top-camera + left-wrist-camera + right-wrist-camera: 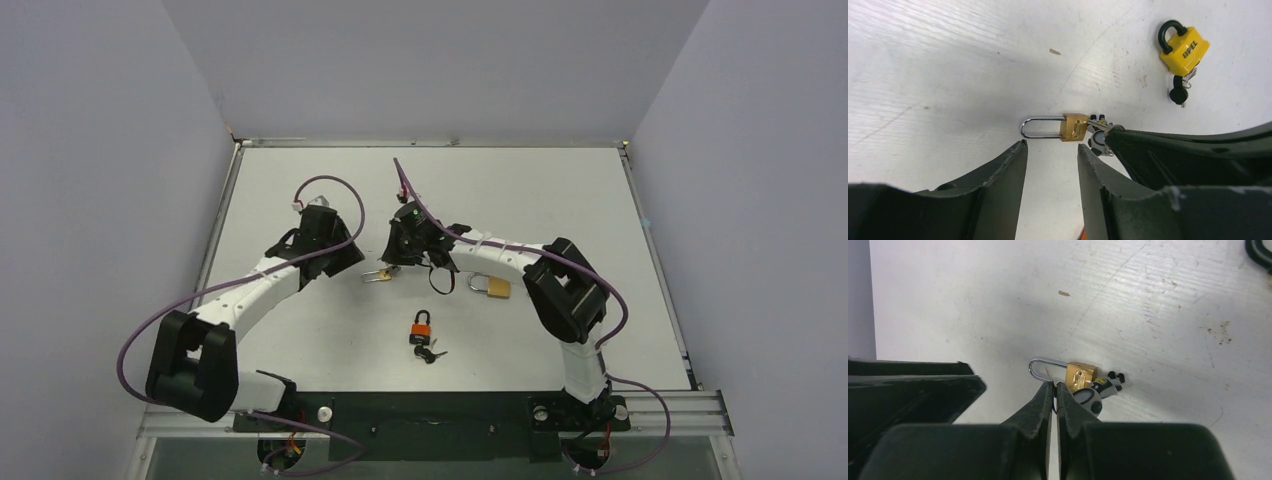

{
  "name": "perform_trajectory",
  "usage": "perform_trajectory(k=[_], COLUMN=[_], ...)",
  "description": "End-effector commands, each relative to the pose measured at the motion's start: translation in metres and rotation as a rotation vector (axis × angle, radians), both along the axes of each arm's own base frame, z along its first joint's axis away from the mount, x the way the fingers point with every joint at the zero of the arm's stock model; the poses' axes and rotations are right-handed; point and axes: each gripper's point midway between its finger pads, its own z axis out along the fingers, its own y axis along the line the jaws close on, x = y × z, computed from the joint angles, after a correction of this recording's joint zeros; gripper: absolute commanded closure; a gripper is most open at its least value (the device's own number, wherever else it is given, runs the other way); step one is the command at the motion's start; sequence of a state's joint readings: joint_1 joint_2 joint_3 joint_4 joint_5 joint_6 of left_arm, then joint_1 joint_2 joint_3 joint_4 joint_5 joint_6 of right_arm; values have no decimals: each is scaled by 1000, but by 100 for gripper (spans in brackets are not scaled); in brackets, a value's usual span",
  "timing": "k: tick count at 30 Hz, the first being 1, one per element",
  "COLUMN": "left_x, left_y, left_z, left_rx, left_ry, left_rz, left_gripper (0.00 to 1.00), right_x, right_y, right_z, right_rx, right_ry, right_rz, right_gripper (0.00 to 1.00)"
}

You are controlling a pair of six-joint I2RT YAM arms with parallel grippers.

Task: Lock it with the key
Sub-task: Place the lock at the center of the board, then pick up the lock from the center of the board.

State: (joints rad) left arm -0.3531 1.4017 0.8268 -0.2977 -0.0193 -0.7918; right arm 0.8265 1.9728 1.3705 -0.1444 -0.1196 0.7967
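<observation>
A small brass padlock [377, 275] with a long silver shackle lies flat on the white table between my two grippers. It also shows in the left wrist view [1074, 127] and the right wrist view [1081, 375]. My right gripper [394, 267] [1054, 384] is shut on a silver key [1097, 125], with a black-and-white keychain charm [1090, 399] hanging beside the fingers. The key's tip is above the padlock; it is not inserted. My left gripper [351, 262] [1050, 145] is open and empty, just short of the padlock.
An orange-yellow padlock with a black shackle [422, 328] [1184, 47] lies nearer the arm bases, with black-headed keys [430, 354] [1178, 93] beside it. A larger brass padlock [492, 287] lies under the right forearm.
</observation>
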Motion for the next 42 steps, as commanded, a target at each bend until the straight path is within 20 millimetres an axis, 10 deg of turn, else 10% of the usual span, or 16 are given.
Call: perform_trajectory(k=[1, 14, 23, 31, 42], left_x=[0, -22, -40, -54, -71], left_y=[28, 24, 19, 17, 19], left_z=[30, 78, 85, 90, 92], left_rx=[100, 55, 10, -29, -48], left_ry=[-91, -182, -204, -225, -234], left_rz=[54, -39, -85, -107, -124], left_gripper=[60, 54, 54, 54, 54], right_x=[-1, 2, -22, -94, -139], right_y=[20, 21, -43, -101, -90], right_z=[10, 29, 66, 43, 3], right_rx=[0, -42, -123, -243, -309], right_ry=[-35, -94, -180, -152, -124], right_rz=[49, 91, -8, -83, -104], right_gripper=[100, 52, 49, 44, 30])
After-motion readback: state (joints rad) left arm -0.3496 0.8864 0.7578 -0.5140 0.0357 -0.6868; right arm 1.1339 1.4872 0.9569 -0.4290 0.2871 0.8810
